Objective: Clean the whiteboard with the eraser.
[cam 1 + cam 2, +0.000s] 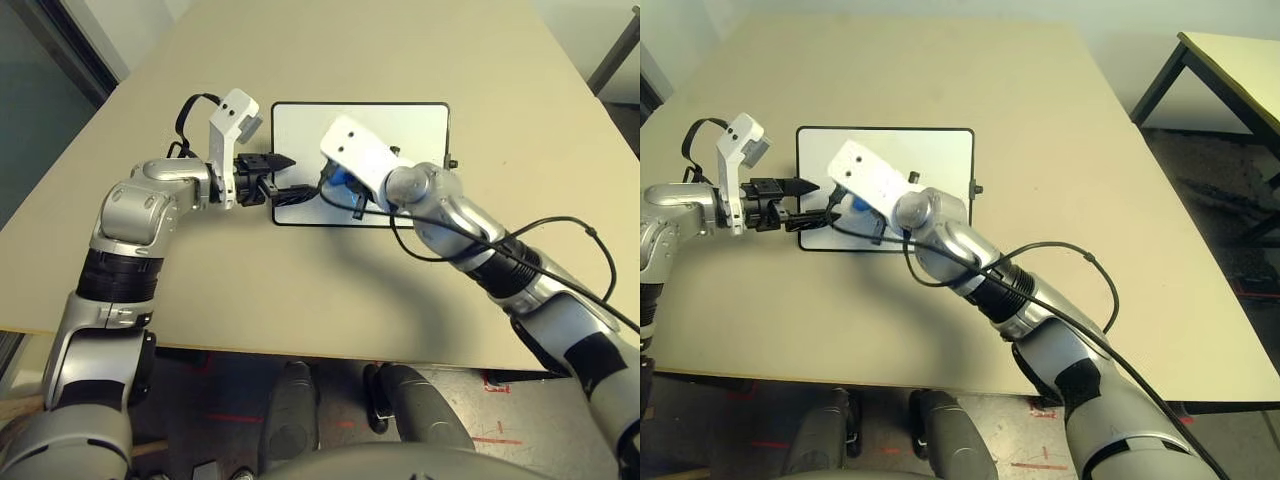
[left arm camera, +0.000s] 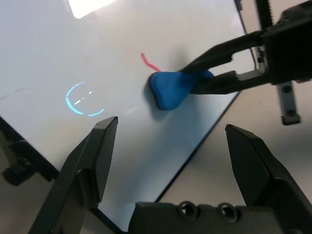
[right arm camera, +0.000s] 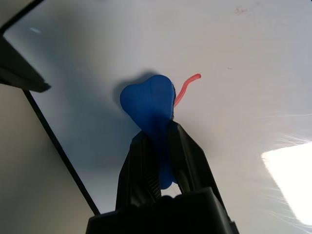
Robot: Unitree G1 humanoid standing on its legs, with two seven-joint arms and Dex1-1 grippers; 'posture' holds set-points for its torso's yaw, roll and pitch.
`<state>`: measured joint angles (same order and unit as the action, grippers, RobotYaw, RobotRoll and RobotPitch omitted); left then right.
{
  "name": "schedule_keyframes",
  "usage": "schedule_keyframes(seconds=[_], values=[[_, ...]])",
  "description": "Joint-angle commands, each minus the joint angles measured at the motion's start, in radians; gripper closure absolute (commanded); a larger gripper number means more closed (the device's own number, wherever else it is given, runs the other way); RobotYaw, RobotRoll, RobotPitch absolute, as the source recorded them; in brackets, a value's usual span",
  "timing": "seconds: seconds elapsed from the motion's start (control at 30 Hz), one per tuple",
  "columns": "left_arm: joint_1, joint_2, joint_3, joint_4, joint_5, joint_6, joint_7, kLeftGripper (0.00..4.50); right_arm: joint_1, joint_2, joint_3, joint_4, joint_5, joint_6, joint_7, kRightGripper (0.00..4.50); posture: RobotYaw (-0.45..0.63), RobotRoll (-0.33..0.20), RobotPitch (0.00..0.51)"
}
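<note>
The right gripper [image 3: 158, 146] was clamped on the eraser [image 3: 151, 105], pressing the blue block flat against the whiteboard [image 1: 400, 130] near its near-left corner. A short red stroke [image 3: 185, 87] remained on the board, touching the eraser at roughly its 2 o'clock side in the right wrist view. The left gripper [image 2: 170, 146] stood at the board's 9 o'clock edge, its jaws spread wide and empty, pointing toward the eraser. The board lay on a beige table [image 1: 300, 290].
</note>
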<state>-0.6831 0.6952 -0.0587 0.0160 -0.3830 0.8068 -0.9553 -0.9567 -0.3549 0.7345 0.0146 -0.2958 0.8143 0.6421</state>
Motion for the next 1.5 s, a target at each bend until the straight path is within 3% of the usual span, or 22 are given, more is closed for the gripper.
schedule_keyframes(seconds=[0.03,0.27,0.7,1.13,1.5], values=[[0.017,0.004,-0.005,-0.018,-0.004,0.014,0.003,0.00,-0.051,0.008,-0.033,0.131,-0.027,-0.035,0.003,4.13,0.03,0.000,0.122],[0.007,0.002,-0.010,-0.011,-0.003,0.015,0.001,0.00,-0.156,0.044,-0.102,0.278,-0.034,-0.101,-0.001,4.13,0.03,0.000,0.120],[-0.015,0.000,-0.024,0.012,0.004,0.007,-0.015,0.00,-0.025,-0.038,0.016,0.032,-0.114,0.017,0.212,4.14,0.02,0.000,0.121],[-0.028,-0.004,-0.028,0.033,0.011,-0.005,-0.020,0.00,-0.232,0.083,-0.120,0.301,-0.107,-0.113,0.127,4.14,0.02,0.000,0.117],[-0.026,-0.001,-0.024,0.031,0.008,-0.001,-0.017,0.00,-0.033,0.012,-0.001,0.143,-0.180,-0.093,0.237,4.14,0.02,0.000,0.126]])
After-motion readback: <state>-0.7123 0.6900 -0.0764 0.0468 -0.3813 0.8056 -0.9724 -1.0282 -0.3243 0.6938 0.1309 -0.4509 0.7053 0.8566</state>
